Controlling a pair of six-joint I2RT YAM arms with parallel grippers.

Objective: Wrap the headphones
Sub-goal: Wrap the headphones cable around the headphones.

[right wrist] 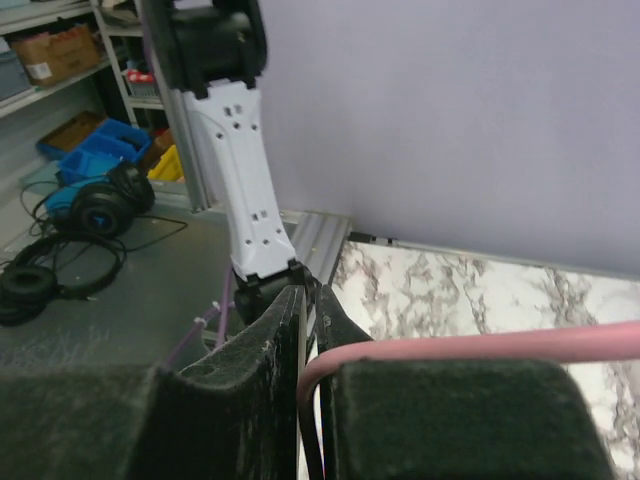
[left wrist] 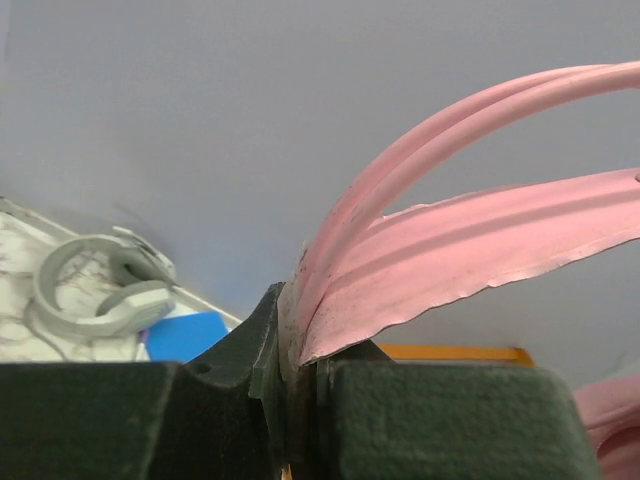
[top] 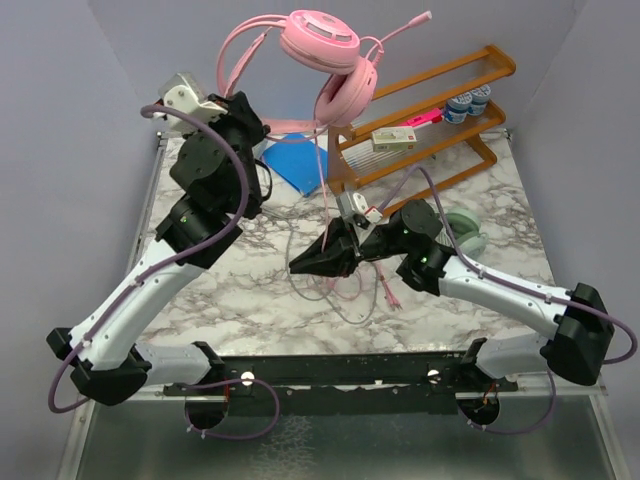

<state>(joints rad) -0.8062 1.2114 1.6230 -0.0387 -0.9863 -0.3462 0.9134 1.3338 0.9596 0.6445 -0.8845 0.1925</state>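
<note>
**Surface.** The surface (top: pixel 500 200) is white marble-patterned board with grey veining. Plain lilac-grey walls (top: pixel 60 150) close it in at the left, the back and the right. An orange two-tier rack (top: pixel 450 72) stands at the upper right of the top view and carries a few small containers and a white box. A blue sheet (top: pixel 295 168) lies flat just left of the rack.

**Room.** In the right wrist view, a grey floor (right wrist: pixel 150 290) lies beyond the surface edge at the left. Black headphones (right wrist: pixel 100 205) lie on it with loose cables. Shelving (right wrist: pixel 60 40) and blue bins (right wrist: pixel 95 150) stand at the upper left.

**Left end effector.** The left end effector (top: pixel 240 105) is raised at the upper left of the top view. It is closed on the headband of the pink headset (top: pixel 320 40). The headset hangs in the air at the top centre, clear of the surface.

**Right end effector.** The right end effector (top: pixel 308 263) is raised above the centre of the surface. Its jaws are pinched on the pink cable (top: pixel 322 170). The cable drops straight from the cups to the jaws. The remaining length lies in loose loops on the surface just below and to the right.

**Other headsets.**
- The mint headset (top: pixel 468 238) lies on the surface at centre right, partly hidden behind the right arm.
- The grey headset (left wrist: pixel 100 290) lies on the surface beside the blue sheet, at the left of the left wrist view.
</note>
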